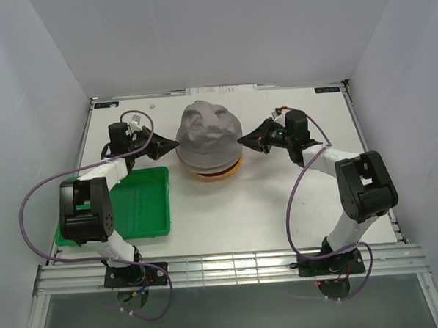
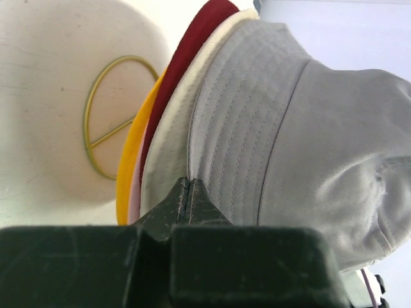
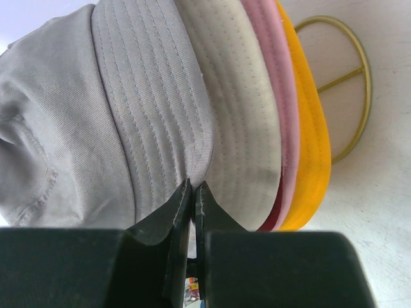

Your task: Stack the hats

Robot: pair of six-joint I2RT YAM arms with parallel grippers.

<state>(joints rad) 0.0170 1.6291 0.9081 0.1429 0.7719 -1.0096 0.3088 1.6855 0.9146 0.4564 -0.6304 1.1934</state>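
Grey hat (image 1: 208, 131) tops the stack over cream hat (image 2: 164, 160), dark red hat (image 2: 192, 38), pink hat (image 3: 275, 77) and yellow-orange hat (image 3: 308, 128). All sit on the gold wire stand (image 2: 106, 122), mid-tabletop (image 1: 265, 206) toward the far edge. Left end effector (image 1: 175, 144) and right end effector (image 1: 241, 139) are both closed narrow, apparently nipping opposite sides of the grey brim. Best handling: tug down evenly, both sides together, so the crown seats without tilting the stack. Green tray (image 1: 136, 201) lies by the left edge.
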